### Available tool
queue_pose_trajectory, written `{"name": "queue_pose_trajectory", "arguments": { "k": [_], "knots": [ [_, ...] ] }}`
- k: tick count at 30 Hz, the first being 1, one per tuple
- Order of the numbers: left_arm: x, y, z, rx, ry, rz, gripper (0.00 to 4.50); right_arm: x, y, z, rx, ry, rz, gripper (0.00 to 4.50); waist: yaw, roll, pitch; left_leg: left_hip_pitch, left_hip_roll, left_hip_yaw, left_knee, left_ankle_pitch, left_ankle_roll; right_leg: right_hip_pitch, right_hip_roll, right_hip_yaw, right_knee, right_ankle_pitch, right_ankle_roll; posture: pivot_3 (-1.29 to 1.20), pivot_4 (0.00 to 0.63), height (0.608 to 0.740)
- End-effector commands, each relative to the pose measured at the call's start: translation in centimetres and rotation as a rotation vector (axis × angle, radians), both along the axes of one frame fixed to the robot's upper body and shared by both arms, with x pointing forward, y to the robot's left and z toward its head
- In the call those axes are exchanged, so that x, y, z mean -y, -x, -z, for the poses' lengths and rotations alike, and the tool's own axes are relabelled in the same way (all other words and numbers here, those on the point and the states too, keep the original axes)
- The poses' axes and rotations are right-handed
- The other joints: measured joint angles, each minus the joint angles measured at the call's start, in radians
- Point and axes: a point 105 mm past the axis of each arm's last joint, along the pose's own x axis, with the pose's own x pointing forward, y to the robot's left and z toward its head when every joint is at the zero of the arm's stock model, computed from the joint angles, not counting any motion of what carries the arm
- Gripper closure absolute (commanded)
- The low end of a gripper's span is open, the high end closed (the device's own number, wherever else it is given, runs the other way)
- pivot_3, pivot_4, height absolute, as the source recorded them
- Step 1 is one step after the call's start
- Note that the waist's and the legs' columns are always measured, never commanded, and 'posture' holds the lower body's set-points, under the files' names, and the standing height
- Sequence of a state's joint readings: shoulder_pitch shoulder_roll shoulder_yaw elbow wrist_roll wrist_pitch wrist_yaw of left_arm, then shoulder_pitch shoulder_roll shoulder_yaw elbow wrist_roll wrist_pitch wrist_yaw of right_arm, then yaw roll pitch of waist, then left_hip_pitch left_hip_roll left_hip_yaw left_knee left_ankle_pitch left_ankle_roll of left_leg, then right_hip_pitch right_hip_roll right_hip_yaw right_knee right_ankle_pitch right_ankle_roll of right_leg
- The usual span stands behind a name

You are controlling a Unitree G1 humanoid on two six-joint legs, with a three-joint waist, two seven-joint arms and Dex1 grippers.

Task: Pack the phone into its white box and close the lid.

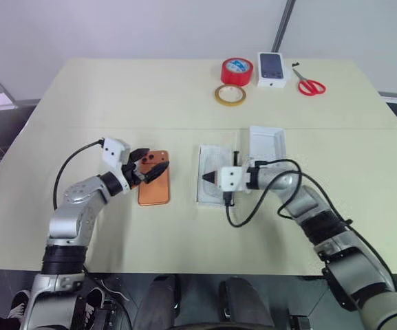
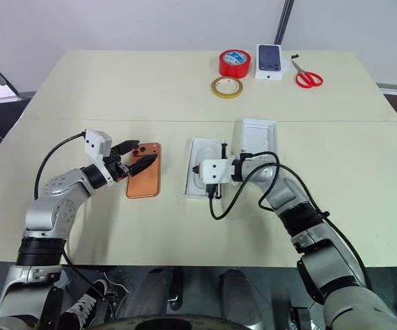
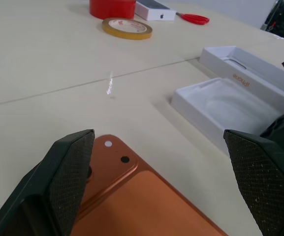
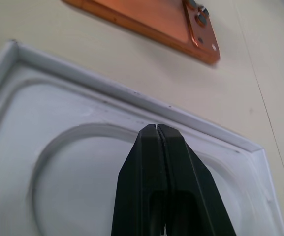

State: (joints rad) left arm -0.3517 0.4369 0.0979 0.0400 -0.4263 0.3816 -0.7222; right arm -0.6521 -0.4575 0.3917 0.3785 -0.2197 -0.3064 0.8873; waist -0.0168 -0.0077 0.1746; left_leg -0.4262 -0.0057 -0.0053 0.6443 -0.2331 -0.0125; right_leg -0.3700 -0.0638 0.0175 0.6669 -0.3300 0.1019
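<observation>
The orange-copper phone [image 1: 154, 181] lies back-up on the table, its camera block [image 3: 113, 150] at the far end. My left gripper [image 1: 151, 163] is open, its fingers [image 3: 69, 181] straddling that end of the phone without touching it. Right of the phone lies the white box [image 1: 204, 176], a shallow tray with an oval-recessed insert [image 4: 73, 167]. My right gripper [image 4: 156, 130] is shut with nothing in it, its tip low over the insert. The lid [image 1: 267, 145] lies open side up, just beyond and to the right of the tray.
At the table's far side stand a red tape roll [image 1: 237, 70], a yellow tape ring [image 1: 230, 95], a white box printed with a dark phone [image 1: 272, 69] and red scissors [image 1: 310, 85]. A black cable [image 1: 253, 206] loops from my right wrist over the table.
</observation>
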Motion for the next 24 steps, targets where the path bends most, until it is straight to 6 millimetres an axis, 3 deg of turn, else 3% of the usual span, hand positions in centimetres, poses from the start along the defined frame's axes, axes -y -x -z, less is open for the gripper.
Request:
{"name": "queue_pose_trajectory", "arguments": {
  "k": [1,7,13,17,24],
  "knots": [
    [-0.2,-0.2,-1.0,0.046,-0.004,-0.012,0.09,-1.6,0.1,-1.3,0.032,-0.029,-0.052,4.46,0.000,0.000,0.000,0.000,0.000,0.000,0.000,0.000,0.000,0.000,0.000,0.000,0.000,0.000,0.000,0.00,0.150,0.740],
    [-0.3,0.1,-0.7,0.041,0.001,-0.018,0.09,-1.4,-0.2,-1.3,0.037,-0.030,-0.039,4.46,0.002,0.000,0.000,0.000,0.000,0.000,0.000,0.000,0.000,0.000,0.000,0.000,0.000,0.000,0.000,0.00,0.150,0.740],
    [-0.5,0.2,-0.8,0.037,0.022,-0.027,0.09,0.1,-1.3,-3.0,0.041,-0.076,0.014,4.46,0.003,0.000,0.000,0.000,0.000,0.000,0.001,0.000,0.000,0.000,0.000,0.000,0.000,0.000,0.000,0.00,0.150,0.740],
    [-1.1,0.3,-0.4,0.024,-0.010,-0.028,0.09,0.8,-1.7,-2.3,0.091,-0.006,0.020,4.46,0.001,0.000,0.000,0.000,0.000,0.000,0.001,0.000,0.000,0.000,0.000,0.000,0.000,0.000,0.000,0.00,0.150,0.740],
    [-5.4,1.4,0.1,-0.247,0.078,-0.063,0.09,-3.2,-1.5,-6.2,0.009,-0.294,0.009,4.46,-0.015,0.000,0.000,0.000,0.002,0.000,-0.001,0.001,-0.001,-0.002,0.002,0.001,0.002,0.000,0.000,0.00,0.150,0.740]
  ]
}}
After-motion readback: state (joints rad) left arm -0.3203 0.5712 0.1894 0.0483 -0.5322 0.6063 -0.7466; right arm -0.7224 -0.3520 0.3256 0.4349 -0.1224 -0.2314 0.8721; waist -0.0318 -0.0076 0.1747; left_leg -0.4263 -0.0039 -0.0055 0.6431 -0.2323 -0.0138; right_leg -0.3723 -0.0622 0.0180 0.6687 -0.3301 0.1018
